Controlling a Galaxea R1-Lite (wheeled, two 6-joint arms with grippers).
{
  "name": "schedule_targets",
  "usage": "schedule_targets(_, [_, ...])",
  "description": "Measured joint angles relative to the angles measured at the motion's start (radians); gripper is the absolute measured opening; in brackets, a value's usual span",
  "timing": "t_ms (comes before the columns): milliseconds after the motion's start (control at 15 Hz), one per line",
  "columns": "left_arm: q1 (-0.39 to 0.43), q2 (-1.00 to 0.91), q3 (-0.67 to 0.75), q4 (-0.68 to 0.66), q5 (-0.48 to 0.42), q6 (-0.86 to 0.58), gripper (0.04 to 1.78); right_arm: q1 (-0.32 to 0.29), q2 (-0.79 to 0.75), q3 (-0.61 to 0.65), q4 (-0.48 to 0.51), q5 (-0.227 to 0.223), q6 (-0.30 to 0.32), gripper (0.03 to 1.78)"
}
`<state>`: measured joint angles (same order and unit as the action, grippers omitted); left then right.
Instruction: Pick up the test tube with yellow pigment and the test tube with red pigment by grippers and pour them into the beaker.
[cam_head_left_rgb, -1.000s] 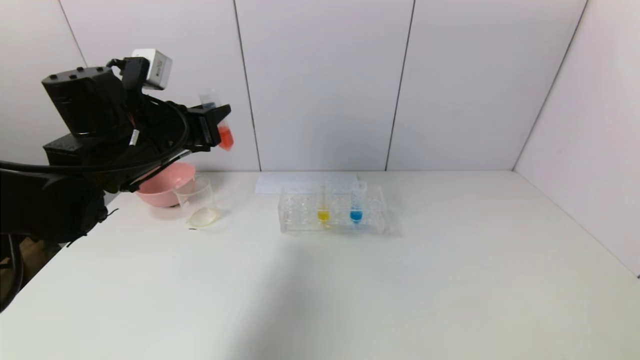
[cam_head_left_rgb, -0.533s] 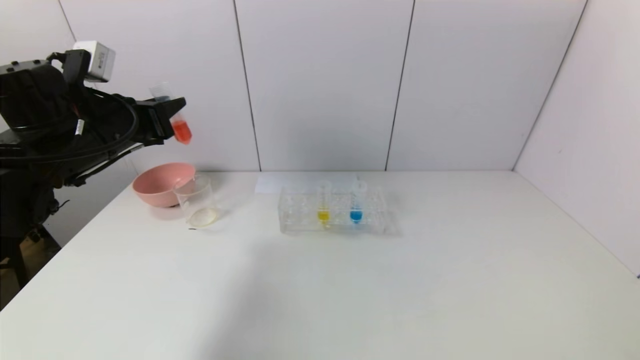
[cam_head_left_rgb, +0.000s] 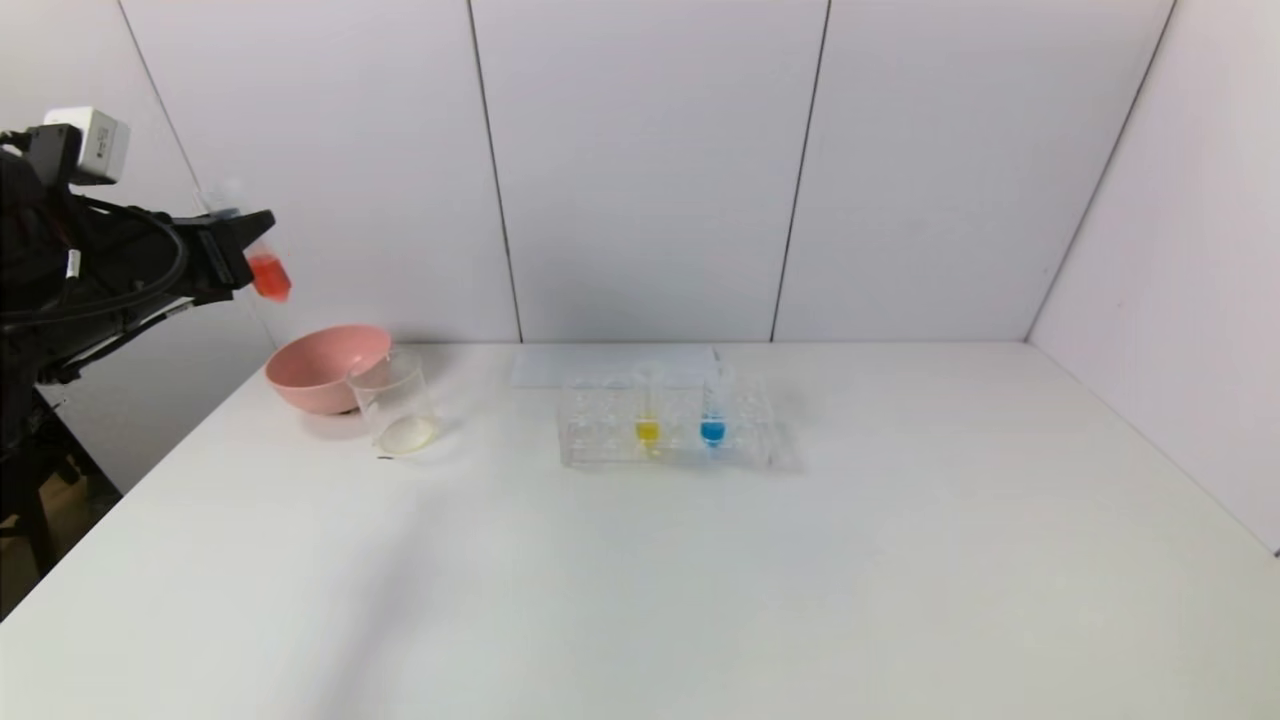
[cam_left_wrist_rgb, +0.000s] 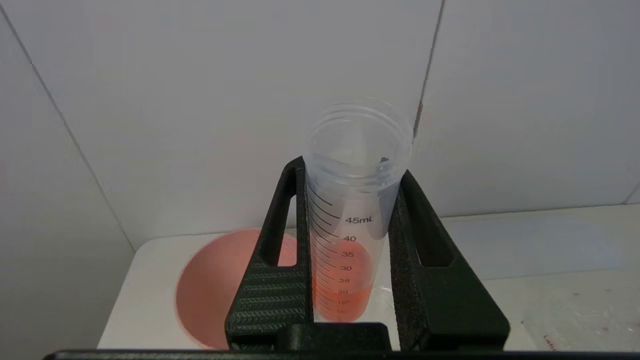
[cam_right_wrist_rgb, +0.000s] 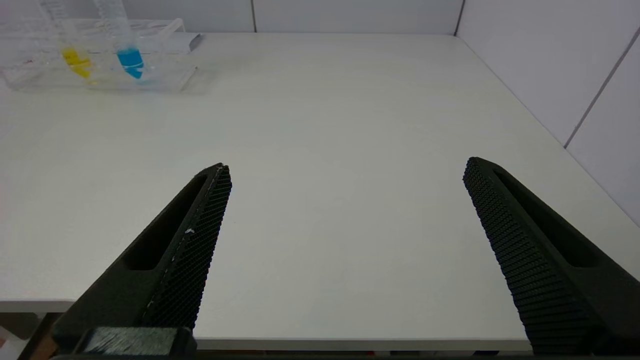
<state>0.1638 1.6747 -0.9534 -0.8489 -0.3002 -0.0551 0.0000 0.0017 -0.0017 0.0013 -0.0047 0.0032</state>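
Note:
My left gripper (cam_head_left_rgb: 238, 245) hangs high at the far left, past the table's left edge, shut on the test tube with red pigment (cam_head_left_rgb: 266, 272). In the left wrist view the clear graduated red tube (cam_left_wrist_rgb: 350, 225) stands upright between the two black fingers of the left gripper (cam_left_wrist_rgb: 351, 169), with red liquid at its bottom. The beaker (cam_head_left_rgb: 392, 402) stands on the table to the right of and below that gripper. The test tube with yellow pigment (cam_head_left_rgb: 647, 412) stands in the clear rack (cam_head_left_rgb: 600, 440). My right gripper (cam_right_wrist_rgb: 346, 166) is open and empty over the table's near edge.
A pink bowl (cam_head_left_rgb: 320, 368) sits just behind and left of the beaker. A blue-bottomed tube (cam_head_left_rgb: 713, 412) stands beside the yellow one in the rack. A white sheet (cam_head_left_rgb: 590, 365) lies behind the rack. Walls close the back and the right side.
My left gripper has swung left with the red tube, from above the beaker and bowl to beyond the table's left edge. Nothing on the table has moved.

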Motion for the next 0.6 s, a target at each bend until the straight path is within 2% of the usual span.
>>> schedule_targets(600, [0.108, 0.079, 0.017, -0.014, -0.009, 0.020, 0.45, 0.000, 0.000, 0.000, 0.000, 0.000, 0.000, 1.70])
